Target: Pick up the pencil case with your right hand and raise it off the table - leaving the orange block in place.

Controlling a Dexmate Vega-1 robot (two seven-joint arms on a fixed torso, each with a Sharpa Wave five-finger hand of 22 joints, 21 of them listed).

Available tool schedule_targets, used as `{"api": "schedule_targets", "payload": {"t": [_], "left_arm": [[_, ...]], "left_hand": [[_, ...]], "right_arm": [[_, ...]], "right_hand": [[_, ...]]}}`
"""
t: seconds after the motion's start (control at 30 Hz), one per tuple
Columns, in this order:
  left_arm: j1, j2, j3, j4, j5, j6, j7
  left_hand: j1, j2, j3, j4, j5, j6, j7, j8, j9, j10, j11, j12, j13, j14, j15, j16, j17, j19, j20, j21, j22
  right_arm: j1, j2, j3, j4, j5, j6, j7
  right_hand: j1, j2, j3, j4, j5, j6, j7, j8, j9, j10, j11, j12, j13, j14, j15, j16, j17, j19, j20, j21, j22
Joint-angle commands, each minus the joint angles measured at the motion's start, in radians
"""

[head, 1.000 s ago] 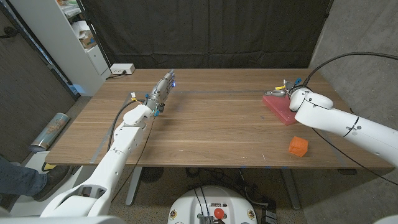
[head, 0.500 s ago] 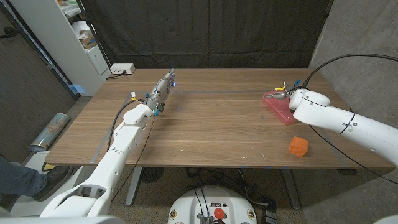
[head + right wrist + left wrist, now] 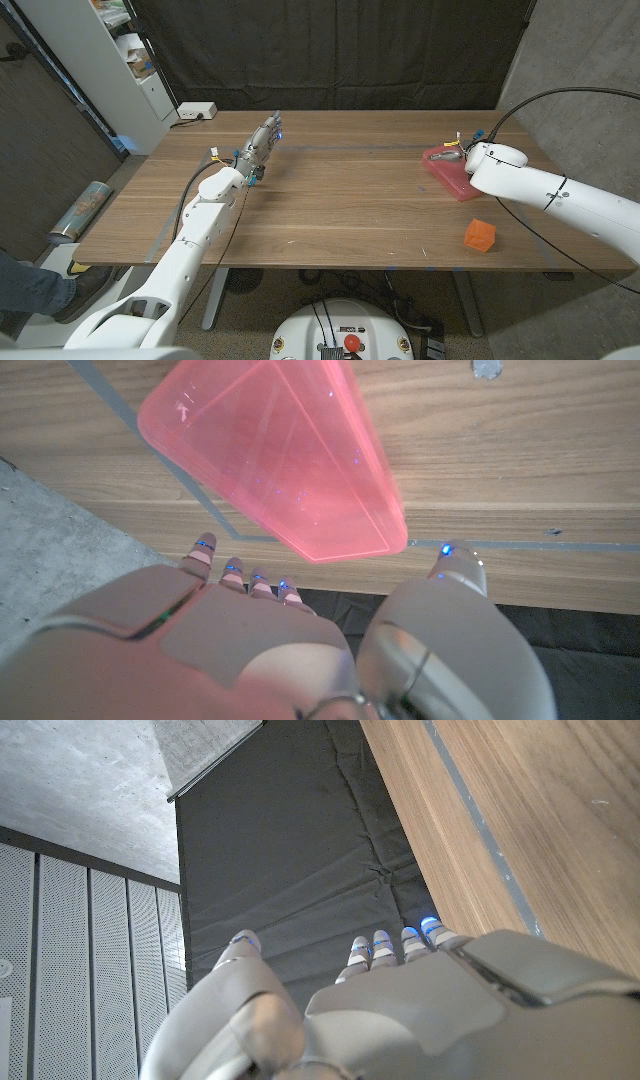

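Note:
The pencil case (image 3: 448, 173) is a translucent pink flat box lying on the table's right side; the right wrist view shows the pencil case (image 3: 280, 455) just beyond my right hand's fingertips (image 3: 245, 575). My right hand (image 3: 458, 150) hovers at the case's far end, fingers spread, holding nothing. The orange block (image 3: 479, 235) sits nearer the front edge, apart from the case. My left hand (image 3: 262, 143) stands on the table's left side with fingers extended and nothing in it; the left wrist view shows the left hand (image 3: 400, 1005) against the dark curtain.
A white power strip (image 3: 196, 111) lies at the table's far left corner. White shelves (image 3: 120, 60) stand left of the table. A grey tape line (image 3: 110, 400) runs across the wood by the case.
My right hand has edged slightly toward the far end of the pencil case. The case, the orange block and the left arm have not moved.

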Motion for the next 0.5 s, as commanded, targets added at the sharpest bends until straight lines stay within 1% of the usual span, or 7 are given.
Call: {"api": "schedule_targets", "payload": {"t": [0.03,0.5], "left_arm": [[0.004,-0.001,-0.001,0.002,-0.001,0.004,0.005],[0.001,-0.004,0.003,0.006,0.003,0.007,0.008]], "left_hand": [[0.003,0.007,0.000,-0.006,-0.003,0.004,-0.002,-0.001,0.004,-0.004,0.004,-0.002,0.000,-0.021,0.007,0.000,0.003,-0.087,0.010,-0.004,0.004],[0.002,0.009,-0.002,-0.007,-0.004,0.004,-0.004,-0.001,0.004,-0.004,0.002,-0.002,0.000,-0.022,0.008,0.000,0.004,-0.086,0.013,-0.009,0.004]], "right_arm": [[0.042,0.021,-0.043,0.062,0.005,-0.006,0.024],[0.051,0.039,-0.053,0.110,0.013,0.007,0.026]], "right_hand": [[-0.008,-0.003,-0.010,-0.002,-0.004,-0.191,0.007,0.010,0.006,-0.130,0.009,0.011,0.002,-0.103,0.010,0.008,0.003,-0.002,0.001,0.008,0.003],[-0.010,0.000,-0.017,-0.001,-0.008,-0.187,0.007,0.013,0.006,-0.128,0.007,0.011,0.002,-0.101,0.009,0.010,0.003,-0.001,0.001,0.009,0.003]]}}
